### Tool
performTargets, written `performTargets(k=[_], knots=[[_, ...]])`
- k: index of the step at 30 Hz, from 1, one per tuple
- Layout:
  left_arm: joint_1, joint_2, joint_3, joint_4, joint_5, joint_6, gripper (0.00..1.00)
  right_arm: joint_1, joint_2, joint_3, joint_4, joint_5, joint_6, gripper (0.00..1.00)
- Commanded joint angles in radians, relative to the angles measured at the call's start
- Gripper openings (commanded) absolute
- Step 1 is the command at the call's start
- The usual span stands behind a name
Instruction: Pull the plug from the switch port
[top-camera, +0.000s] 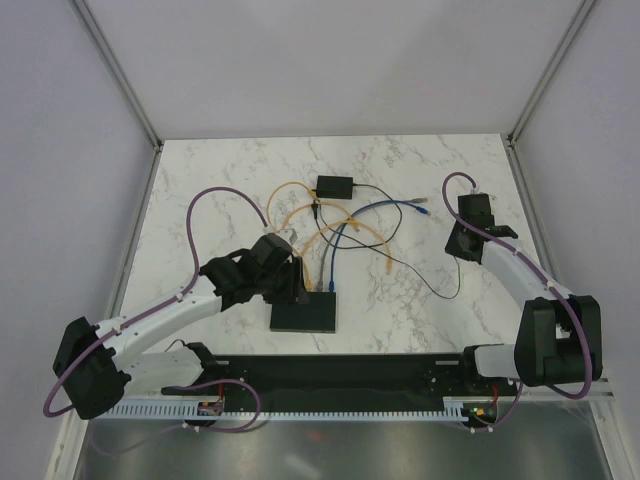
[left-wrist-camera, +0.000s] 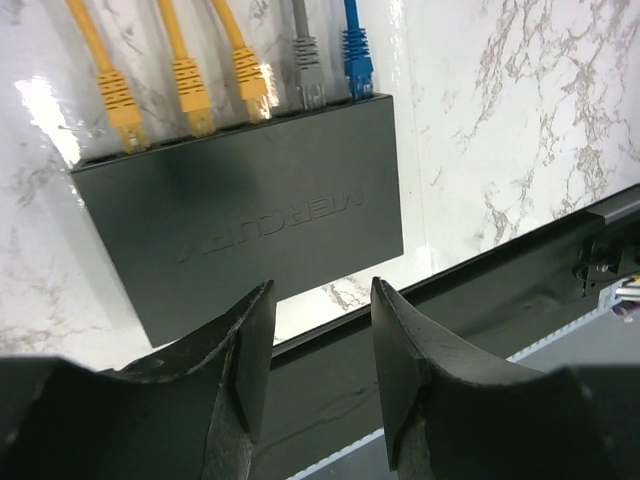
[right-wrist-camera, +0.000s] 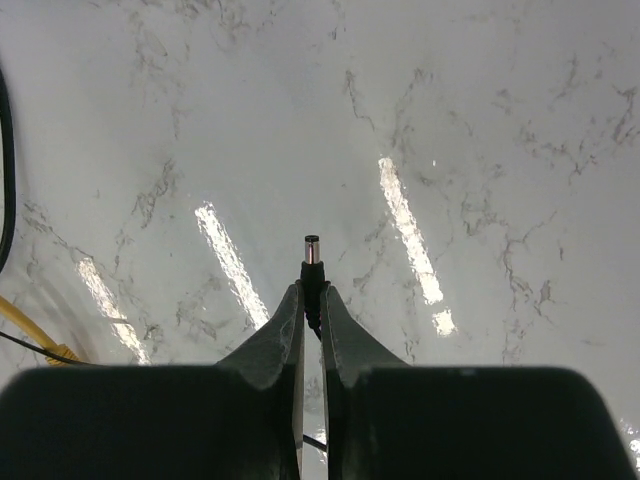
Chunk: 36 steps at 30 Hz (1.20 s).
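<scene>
The switch (top-camera: 305, 312) lies flat on the marble table (top-camera: 230, 170), at about 6 o'clock from the table's centre and close to the arm bases. Its row of sockets faces 12 o'clock. In the left wrist view three yellow plugs (left-wrist-camera: 188, 85), one grey plug (left-wrist-camera: 308, 75) and one blue plug (left-wrist-camera: 357, 60) stand at this row. How deep each one sits, I cannot tell.

My left claw (left-wrist-camera: 320, 345) is open and holds nothing. It hangs over the switch, near its 11 o'clock corner in the top view, and I judge that it does not touch the box.

My right claw (right-wrist-camera: 311, 292) is closed on a small round plug (right-wrist-camera: 311, 252). The plug's metal tip points out beyond the fingertips, over bare marble. This claw is at 3 o'clock on the table, well apart from the switch.

If the round plug is the one meant, I judge that the pull is done: the plug is out of its port, and it remains only to put it down and let go. If a network plug is meant, none looks pulled yet, and the open left claw is the better placed to take one.
</scene>
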Motion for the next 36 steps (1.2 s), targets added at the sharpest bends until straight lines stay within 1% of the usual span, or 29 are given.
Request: performTargets(k=[1, 3, 6, 7, 9, 10, 13, 15, 18, 19, 21, 22, 26, 27, 29, 30, 32, 33, 35, 36], knots=[[0.001, 0.042, -0.025, 0.108, 0.073, -0.015, 0.5, -0.001, 0.023, 0.005, 0.051, -0.03, -0.014, 0.12], [0.001, 0.059, -0.037, 0.139, 0.1, -0.026, 0.5, 0.0, 0.058, 0.021, 0.051, -0.048, -0.016, 0.16], [0.002, 0.079, -0.046, 0.173, 0.132, -0.043, 0.51, 0.0, 0.088, 0.03, 0.051, -0.071, -0.027, 0.25], [0.002, 0.082, -0.048, 0.176, 0.139, -0.051, 0.51, -0.001, 0.089, 0.028, 0.057, -0.074, -0.028, 0.34], [0.002, 0.085, -0.051, 0.185, 0.148, -0.057, 0.51, 0.0, 0.088, 0.024, 0.062, -0.077, -0.034, 0.43], [0.001, 0.088, -0.051, 0.188, 0.149, -0.063, 0.51, 0.002, 0.083, 0.024, 0.062, -0.076, -0.034, 0.51], [0.001, 0.097, -0.058, 0.197, 0.156, -0.075, 0.5, 0.005, 0.062, 0.028, 0.056, -0.08, -0.039, 0.59], [0.002, 0.103, -0.069, 0.207, 0.157, -0.086, 0.49, 0.025, 0.036, 0.044, 0.043, -0.068, -0.042, 0.61], [0.001, 0.105, -0.088, 0.223, 0.162, -0.107, 0.47, 0.089, -0.007, 0.068, 0.017, -0.069, -0.05, 0.62], [0.002, 0.105, -0.094, 0.237, 0.165, -0.117, 0.47, 0.136, -0.015, 0.073, 0.014, -0.082, -0.065, 0.61], [0.001, 0.103, -0.106, 0.246, 0.169, -0.124, 0.47, 0.19, -0.033, 0.085, 0.014, -0.108, -0.071, 0.6], [0.002, 0.103, -0.109, 0.251, 0.171, -0.135, 0.47, 0.25, -0.04, 0.087, 0.017, -0.108, -0.076, 0.6], [0.001, 0.094, -0.134, 0.302, 0.185, -0.155, 0.5, 0.33, -0.035, 0.079, 0.062, -0.22, -0.067, 0.6], [0.001, 0.092, -0.138, 0.309, 0.191, -0.158, 0.5, 0.339, -0.026, 0.068, 0.077, -0.306, -0.053, 0.6], [-0.001, 0.091, -0.152, 0.331, 0.194, -0.169, 0.5, 0.364, 0.003, 0.054, 0.138, -0.388, -0.015, 0.6], [0.001, 0.094, -0.158, 0.34, 0.197, -0.173, 0.5, 0.374, 0.012, 0.038, 0.195, -0.465, -0.002, 0.6], [0.001, 0.097, -0.173, 0.355, 0.209, -0.183, 0.48, 0.405, 0.042, 0.012, 0.267, -0.54, 0.031, 0.6], [0.001, 0.097, -0.18, 0.377, 0.211, -0.192, 0.46, 0.413, 0.049, -0.017, 0.343, -0.6, 0.045, 0.6], [0.001, 0.102, -0.195, 0.395, 0.217, -0.198, 0.45, 0.425, 0.086, -0.048, 0.419, -0.655, 0.074, 0.59], [-0.001, 0.105, -0.198, 0.412, 0.217, -0.203, 0.43, 0.428, 0.103, -0.07, 0.494, -0.683, 0.093, 0.59]])
